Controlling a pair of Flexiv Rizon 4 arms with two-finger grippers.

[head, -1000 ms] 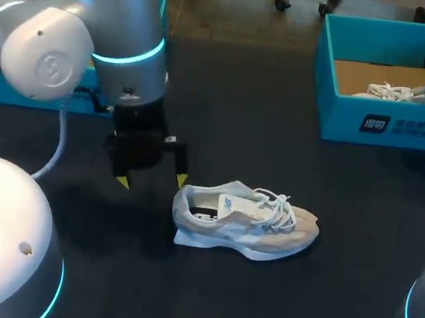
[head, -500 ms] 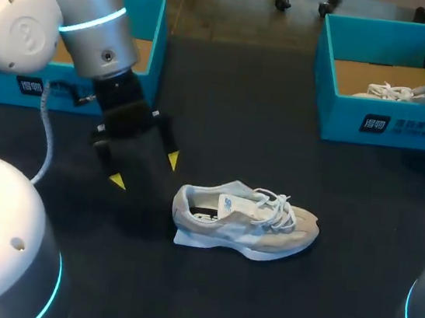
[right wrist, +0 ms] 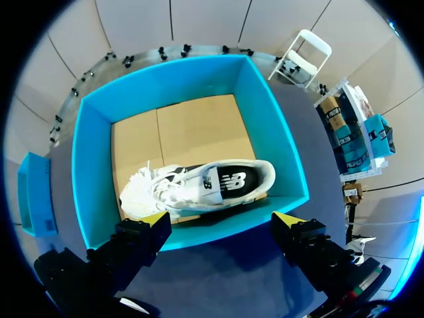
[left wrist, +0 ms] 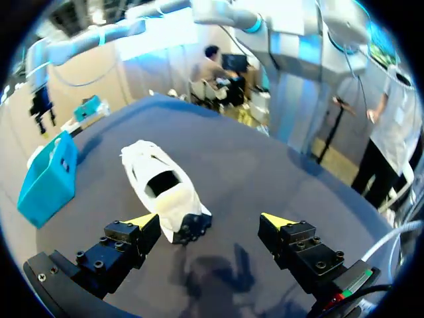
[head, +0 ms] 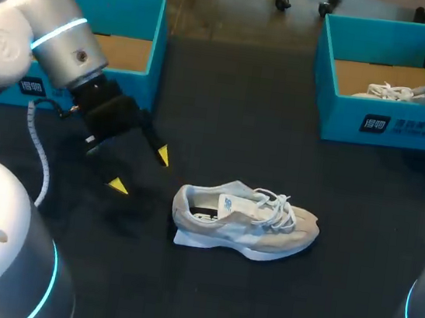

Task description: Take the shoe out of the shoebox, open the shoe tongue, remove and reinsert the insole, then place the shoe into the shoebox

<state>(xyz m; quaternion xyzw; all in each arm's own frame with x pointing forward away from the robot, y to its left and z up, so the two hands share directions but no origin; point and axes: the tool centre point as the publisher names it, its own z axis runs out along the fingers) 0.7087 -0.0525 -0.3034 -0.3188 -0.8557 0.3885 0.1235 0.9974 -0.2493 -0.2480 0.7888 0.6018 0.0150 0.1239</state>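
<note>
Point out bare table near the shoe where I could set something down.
The widest bare patch is the table between the left shoebox and right shoebox, behind the shoe. The strip in front of the shoe is bare too. It is crowded beside the heel, where the open left claw hangs. The right shoebox already holds a second shoe.

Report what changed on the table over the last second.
The left gripper, open and empty, pulled back from the heel of the shoe toward the left shoebox. The shoe did not move; the right shoebox and the second shoe inside stayed put.
</note>
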